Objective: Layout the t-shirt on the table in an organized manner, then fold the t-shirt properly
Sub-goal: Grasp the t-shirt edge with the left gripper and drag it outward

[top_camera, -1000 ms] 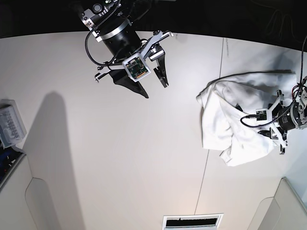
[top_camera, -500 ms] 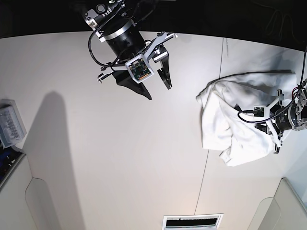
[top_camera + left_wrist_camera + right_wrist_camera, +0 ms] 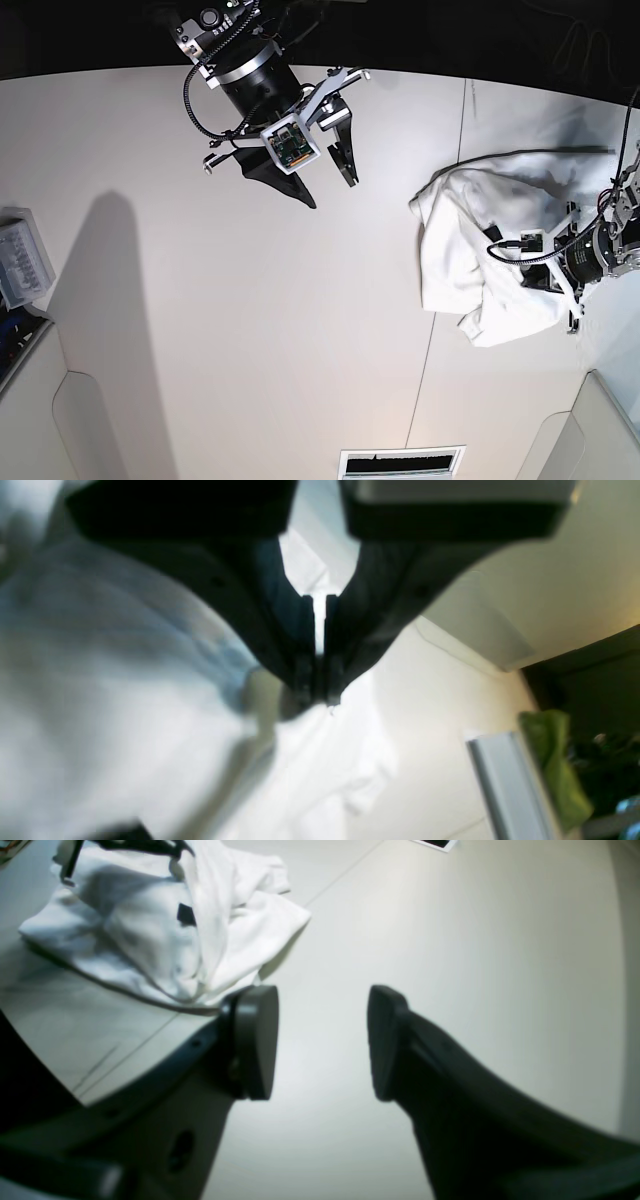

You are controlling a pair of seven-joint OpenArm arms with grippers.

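The white t-shirt (image 3: 470, 250) lies crumpled at the right side of the table (image 3: 250, 330), plain side showing. My left gripper (image 3: 541, 275) sits low on the heap's right part. In the left wrist view its jaws (image 3: 318, 692) are pressed nearly together, with a thin strip of white t-shirt (image 3: 100, 690) cloth between the pads. My right gripper (image 3: 325, 183) hangs open over the far middle of the table, well left of the shirt. In the right wrist view its fingers (image 3: 320, 1040) stand wide apart over bare table (image 3: 450, 965) with nothing between them, and the t-shirt (image 3: 165, 930) lies beyond at upper left.
A small grey tray (image 3: 22, 255) sits at the left edge. A white-framed slot (image 3: 400, 462) is at the near edge. A dark seam line (image 3: 440, 300) runs past the shirt's left side. A grey rail (image 3: 505, 785) and something green (image 3: 555, 770) lie off the table's side.
The left gripper's jaws have closed onto the shirt's cloth and the arm has shifted slightly left over the heap. The right arm has barely moved and stays open.
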